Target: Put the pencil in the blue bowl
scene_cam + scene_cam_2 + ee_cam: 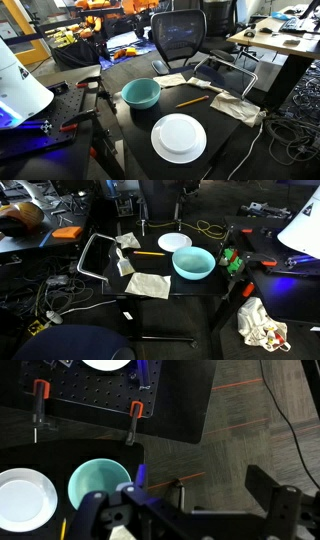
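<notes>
The orange-yellow pencil [193,100] lies flat on the black table between the blue bowl [141,94] and a crumpled cloth; it shows in both exterior views [148,253]. The teal-blue bowl [193,263] stands upright and empty next to the white plate [178,137]. In the wrist view the bowl [98,485] and plate [25,497] sit at the lower left, and a sliver of the pencil [63,530] shows at the bottom edge. My gripper [190,510] is open and empty, high up and off to the side of the table, over the carpet.
Two cloths [235,105] [170,80] lie on the table near the pencil. Red-handled clamps [133,420] grip the perforated board. An office chair [178,38] and a metal frame [95,255] stand by the table. A bag [262,323] lies on the floor.
</notes>
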Available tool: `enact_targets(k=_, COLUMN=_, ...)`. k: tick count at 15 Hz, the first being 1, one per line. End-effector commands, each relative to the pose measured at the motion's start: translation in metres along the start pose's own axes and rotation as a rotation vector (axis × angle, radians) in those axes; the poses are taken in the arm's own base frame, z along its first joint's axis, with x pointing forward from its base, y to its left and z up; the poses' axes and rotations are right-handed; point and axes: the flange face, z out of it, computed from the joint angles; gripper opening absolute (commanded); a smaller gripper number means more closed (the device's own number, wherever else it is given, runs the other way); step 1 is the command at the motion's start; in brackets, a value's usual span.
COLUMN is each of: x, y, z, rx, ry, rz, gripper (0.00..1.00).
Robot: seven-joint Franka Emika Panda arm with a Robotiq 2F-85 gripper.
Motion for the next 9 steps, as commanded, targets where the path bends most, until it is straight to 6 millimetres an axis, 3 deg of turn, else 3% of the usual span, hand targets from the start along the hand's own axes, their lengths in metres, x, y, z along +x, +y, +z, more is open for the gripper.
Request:
enact_targets(k=1, x=0.0, y=0.0, z=-0.001, rx=0.0, ry=-0.001, rz=0.0, gripper=1.0)
enact_targets(k=6, x=0.0, y=0.0, z=-0.001, rx=0.0, ry=-0.001, rz=0.0, gripper=1.0)
enact_targets(k=9, x=0.017, y=0.015, z=-0.003, rx=-0.029, ry=0.029, rz=0.04, gripper=1.0)
